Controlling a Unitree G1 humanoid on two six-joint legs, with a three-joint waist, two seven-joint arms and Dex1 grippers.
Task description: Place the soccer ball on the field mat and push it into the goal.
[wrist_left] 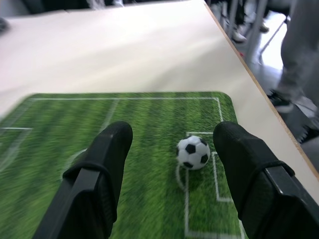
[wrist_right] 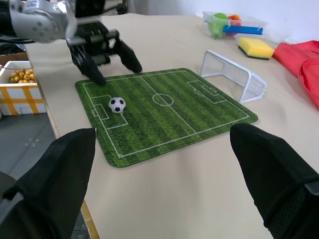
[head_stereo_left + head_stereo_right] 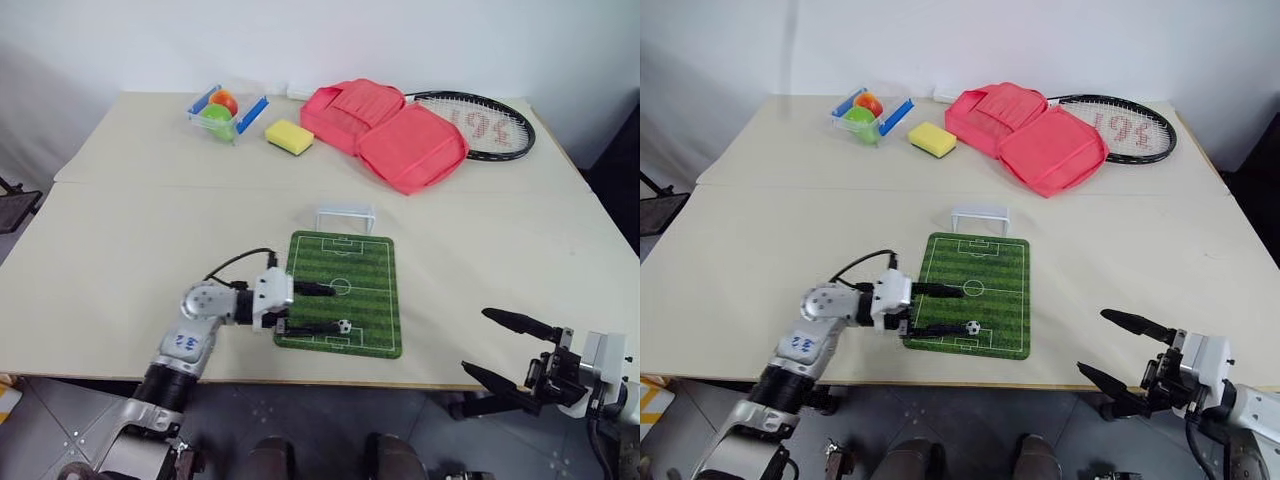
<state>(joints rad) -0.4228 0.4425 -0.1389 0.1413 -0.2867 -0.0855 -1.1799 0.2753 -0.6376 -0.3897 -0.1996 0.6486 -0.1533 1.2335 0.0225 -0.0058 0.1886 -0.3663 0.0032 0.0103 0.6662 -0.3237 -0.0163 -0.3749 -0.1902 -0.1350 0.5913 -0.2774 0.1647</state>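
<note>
Green turf of the field mat point(image 3: 345, 290) now carries the soccer ball point(image 3: 344, 326), lying free just beyond the left pincer point(image 3: 322, 308), whose fingers stand apart, empty. Placing looks done; the push toward the goal point(image 3: 345, 217) remains. Right pincer point(image 3: 503, 346) open, idle.

Desk point(image 3: 140, 230): pale beige top, two sections meeting at a seam, light wood edge. Wall point(image 3: 300, 40): plain white, behind the far edge. Floor point(image 3: 40, 430): grey tiles. Cardboard box point(image 2: 17, 94): white and yellow, on floor beside desk.
</note>
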